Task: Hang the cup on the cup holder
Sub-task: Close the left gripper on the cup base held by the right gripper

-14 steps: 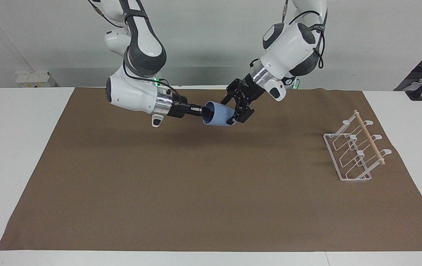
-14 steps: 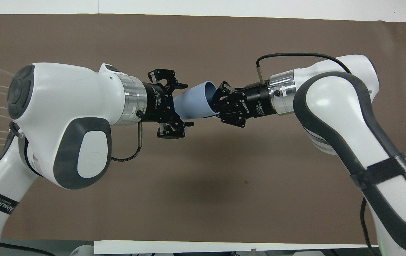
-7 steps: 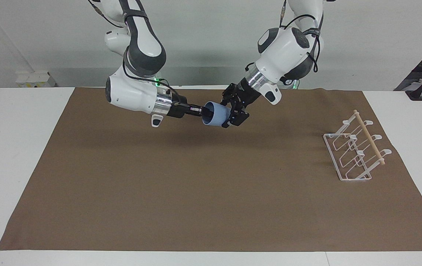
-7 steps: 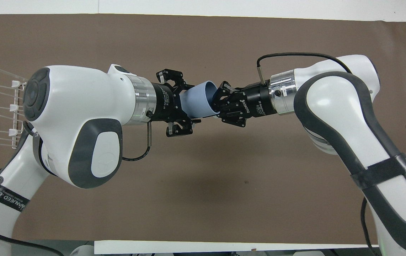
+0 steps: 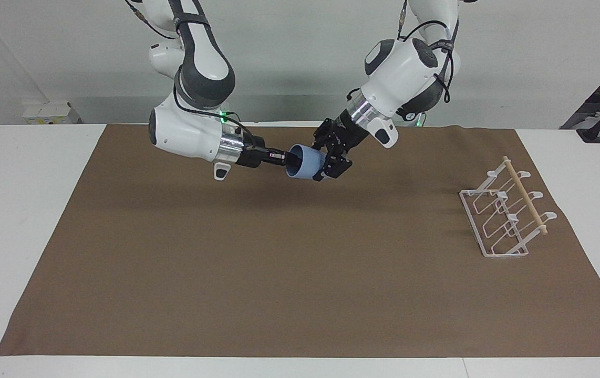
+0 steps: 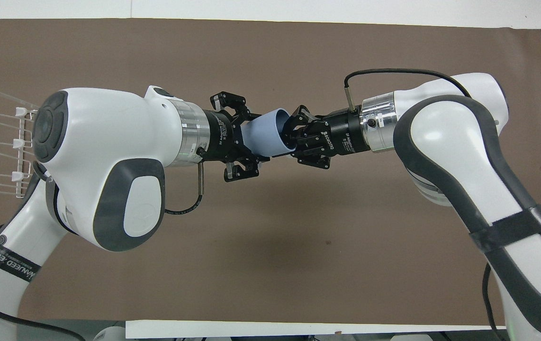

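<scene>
Cup (image 5: 304,163) aloft at upper centre of the facing view, on its side between both grippers. Right gripper (image 5: 285,158) is letting go of the rim, one finger hidden inside. Left gripper (image 5: 330,164) straddles the base — jaws spread, contact unclear. "ROBOTIQ" reads on the right gripper body overhead. Left gripper has closed in since a second ago. Holder (image 5: 505,214) — right edge, on the mat (image 5: 279,294).

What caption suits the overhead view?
Mid-air handover: right gripper is letting go of the cup's rim, left gripper straddling its base.
</scene>
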